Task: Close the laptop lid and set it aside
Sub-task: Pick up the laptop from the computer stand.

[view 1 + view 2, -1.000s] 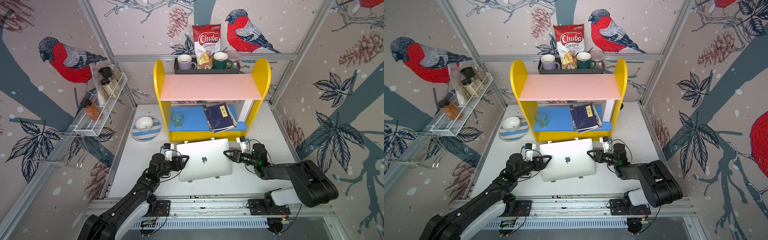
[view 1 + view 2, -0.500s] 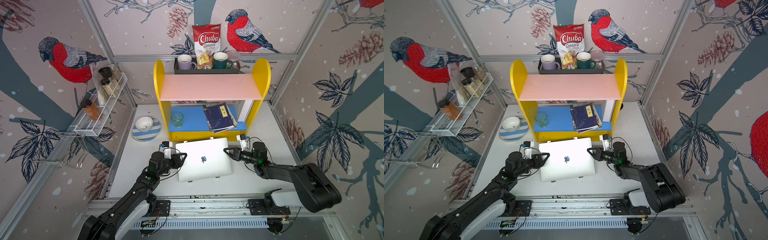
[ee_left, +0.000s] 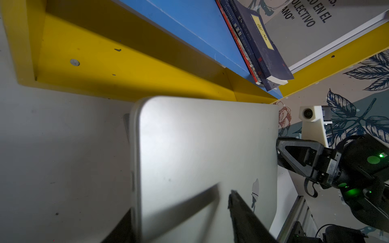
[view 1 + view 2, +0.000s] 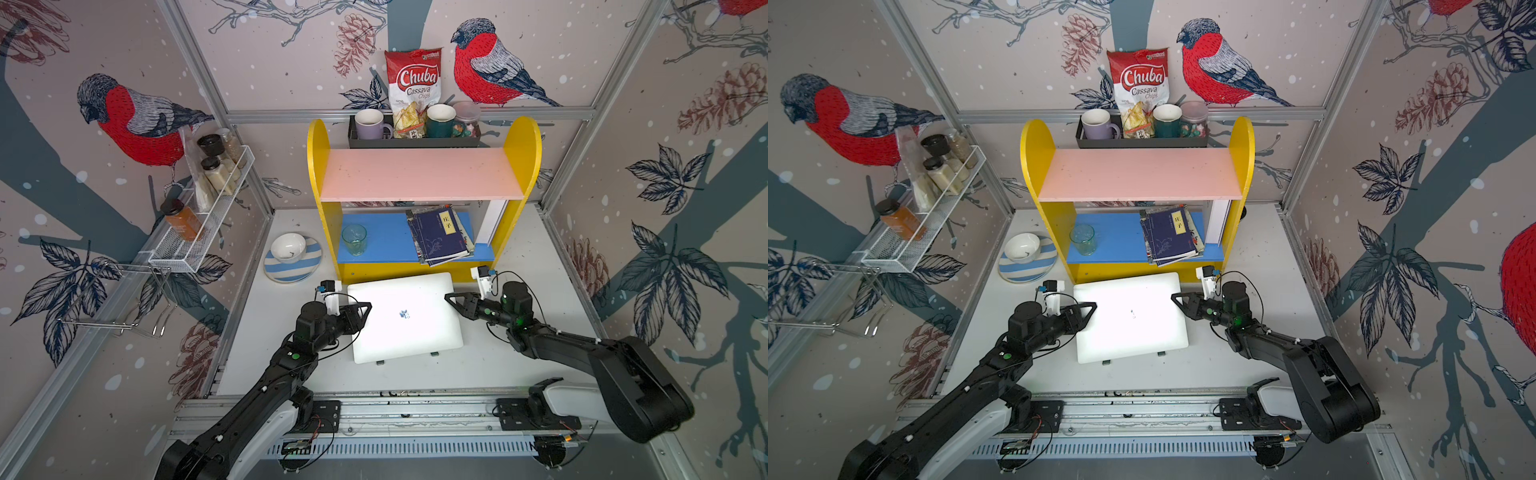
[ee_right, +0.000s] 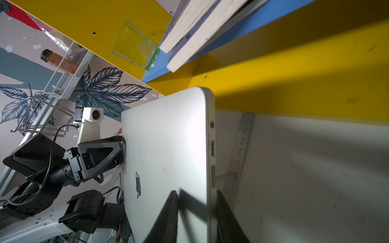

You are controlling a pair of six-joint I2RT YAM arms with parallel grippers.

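The laptop (image 4: 405,316) (image 4: 1129,316) lies with its lid (image 3: 200,157) (image 5: 168,147) down and the apple logo facing up, just in front of the yellow shelf. It is held up off the silver folding stand (image 5: 242,147). My left gripper (image 4: 368,307) (image 3: 181,202) straddles the laptop's left edge, one finger on the lid and one beneath. At the right edge, my right gripper (image 4: 448,297) (image 5: 197,192) is closed further, one finger on top and one under the rim.
The yellow shelf (image 4: 415,272) stands directly behind the laptop, with dark blue books (image 4: 442,235) and a glass (image 4: 354,239) on its blue board. A bowl on a striped plate (image 4: 291,266) sits at back left. A wire rack (image 4: 199,232) hangs on the left wall.
Both grippers have narrowed onto the laptop's side edges. The left gripper has risen a little. The laptop has been lifted a little.
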